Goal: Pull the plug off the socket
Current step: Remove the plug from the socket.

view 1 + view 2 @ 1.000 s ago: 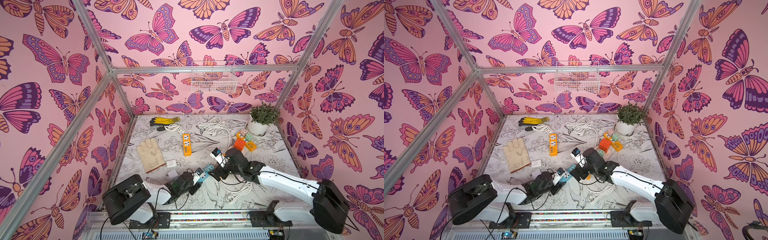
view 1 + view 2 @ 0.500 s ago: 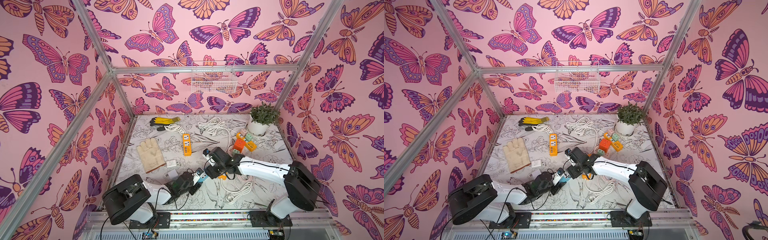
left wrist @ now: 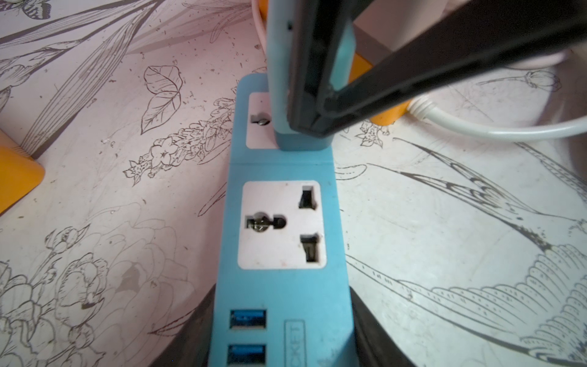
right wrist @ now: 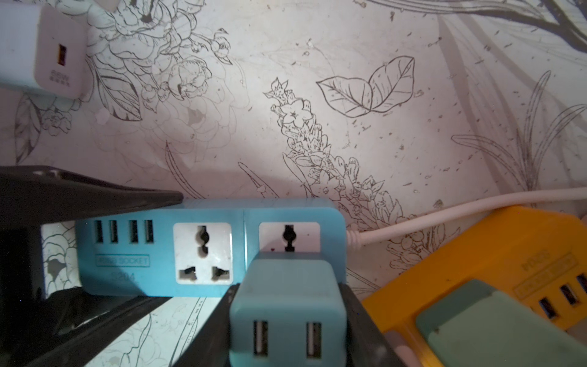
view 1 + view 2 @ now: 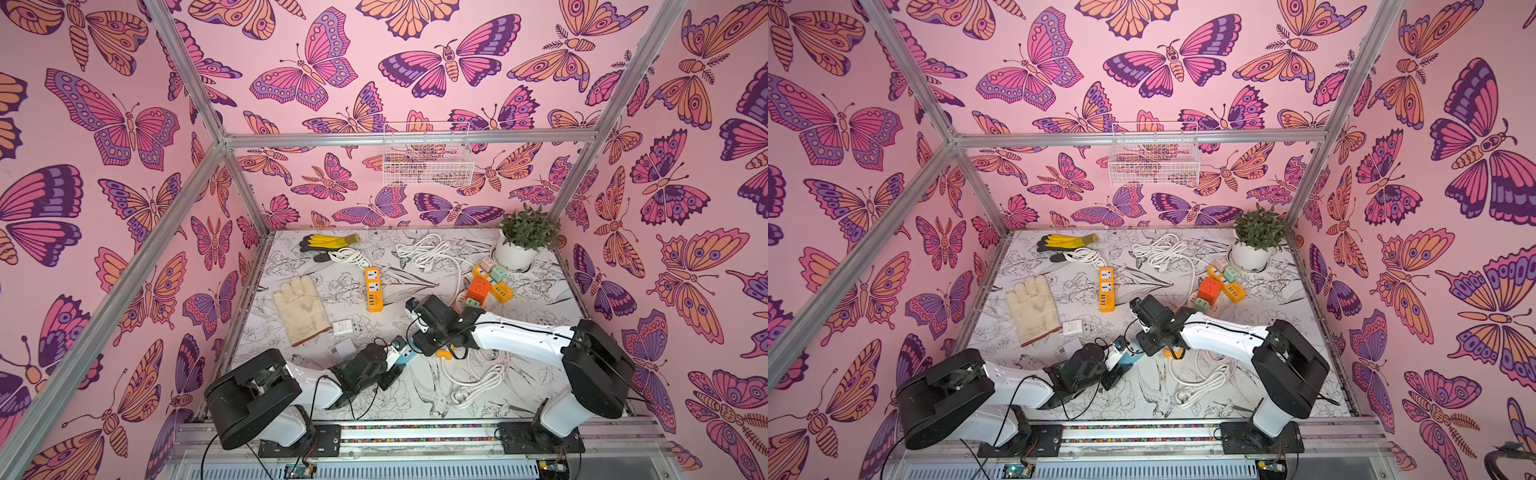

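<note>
The plug (image 4: 286, 302) is being gripped by the right gripper (image 4: 286, 286), the socket (image 3: 281, 171) by the left gripper (image 3: 282, 317). If it is being pulled crooked, the plug could be slipping out.

Both top views: bright, even, diffuse light; sharp throughout, perspective stretched toward the corners. Wrist views: dimmer, pinkish cast. A soft shadow lies on the table (image 4: 241, 181) beside the socket strip (image 4: 127, 270). The plug (image 4: 287, 286), nearest the lens, is out of focus.
</note>
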You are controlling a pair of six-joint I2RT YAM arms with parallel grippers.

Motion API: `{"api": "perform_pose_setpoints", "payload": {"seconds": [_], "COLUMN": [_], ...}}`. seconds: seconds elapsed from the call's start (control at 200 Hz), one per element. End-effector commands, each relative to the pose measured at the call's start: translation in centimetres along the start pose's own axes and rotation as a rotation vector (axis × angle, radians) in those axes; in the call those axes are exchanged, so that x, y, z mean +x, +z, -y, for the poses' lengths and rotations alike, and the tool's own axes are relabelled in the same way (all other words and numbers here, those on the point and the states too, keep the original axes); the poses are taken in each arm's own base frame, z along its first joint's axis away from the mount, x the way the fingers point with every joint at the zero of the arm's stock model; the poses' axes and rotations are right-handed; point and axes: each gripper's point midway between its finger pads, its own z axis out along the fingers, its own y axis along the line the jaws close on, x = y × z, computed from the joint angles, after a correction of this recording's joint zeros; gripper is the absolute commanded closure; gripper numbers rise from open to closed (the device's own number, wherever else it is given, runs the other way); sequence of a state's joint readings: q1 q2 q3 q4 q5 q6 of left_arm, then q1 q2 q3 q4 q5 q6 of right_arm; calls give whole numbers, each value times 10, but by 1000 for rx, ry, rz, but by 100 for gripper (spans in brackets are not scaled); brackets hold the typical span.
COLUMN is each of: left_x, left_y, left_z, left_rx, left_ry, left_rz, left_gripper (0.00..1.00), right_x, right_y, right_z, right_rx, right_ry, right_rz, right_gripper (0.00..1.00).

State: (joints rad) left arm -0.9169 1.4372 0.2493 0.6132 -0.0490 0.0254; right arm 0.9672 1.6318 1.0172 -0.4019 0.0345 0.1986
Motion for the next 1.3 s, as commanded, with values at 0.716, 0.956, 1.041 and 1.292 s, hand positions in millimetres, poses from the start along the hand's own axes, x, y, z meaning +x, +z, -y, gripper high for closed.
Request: {"api": "perform_pose_setpoints", "payload": {"seconds": [0.716,0.956,1.041,1.292], "left_x": [14,14,13,14], "left_y": [0,-2,-3,-1], "left_z": [5,4,4,3], "left_rx": [21,17,17,12], "left_ry": [26,19,17,17], "left_rz": [-46,-42,-39,-43], "left_gripper": [74,74,74,74], "right_x": [4,-4,3,15], "right_y": [-3,7,2,-3], "right_z": [-10,7,15,-7], "right_rx": [94,14,8,69], "right_ry": [-60,50,69,-35], "right_rz": [18,-70,-61,39], "right_gripper": [63,62,62,63]}}
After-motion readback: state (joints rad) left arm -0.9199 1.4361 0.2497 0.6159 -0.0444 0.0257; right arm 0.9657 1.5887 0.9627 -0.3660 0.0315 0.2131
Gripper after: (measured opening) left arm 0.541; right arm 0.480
